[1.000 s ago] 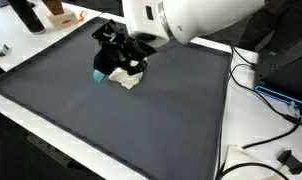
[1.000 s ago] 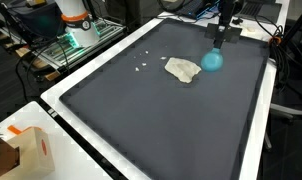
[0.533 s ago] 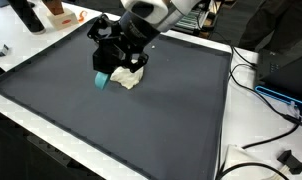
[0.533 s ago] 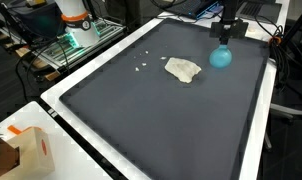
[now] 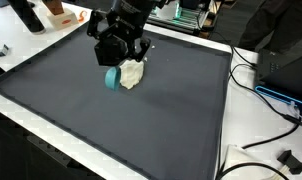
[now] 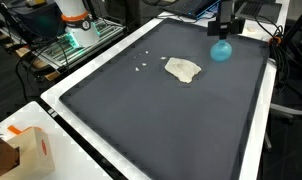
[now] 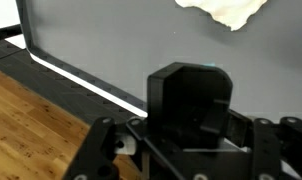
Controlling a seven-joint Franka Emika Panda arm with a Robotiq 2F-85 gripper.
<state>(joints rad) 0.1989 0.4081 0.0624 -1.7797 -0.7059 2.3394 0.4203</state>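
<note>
- Dark grey mat [image 6: 141, 110] covers the tabletop in both exterior views, framed by a white table edge [image 6: 86, 132].
- At the near corner in an exterior view, a cardboard box [image 6: 26, 150] sits off the mat on the white edge.
- Further in, a few small white specks [image 6: 143, 66] lie on the mat, well apart from the box.
- Just past them lies a crumpled cream cloth [image 6: 182, 69], flat on the mat. The wrist view catches its edge at the top of the picture, above the grey mat, the white edge and a wooden floor [image 7: 36, 125].
- Near the cloth, towards the far edge of the mat, is a teal rounded object [image 6: 221, 51]. In an exterior view it appears right beside the cloth [image 5: 132, 73].
- The black gripper [image 6: 223, 40] stands directly above the teal object with its fingers closed on the top of it. The object's underside hangs clear of the mat.
- In the wrist view the gripper's dark body fills the lower middle and hides the fingertips.
- Beyond the table, an orange-and-white device [image 6: 75, 18] and cables stand in the background.
</note>
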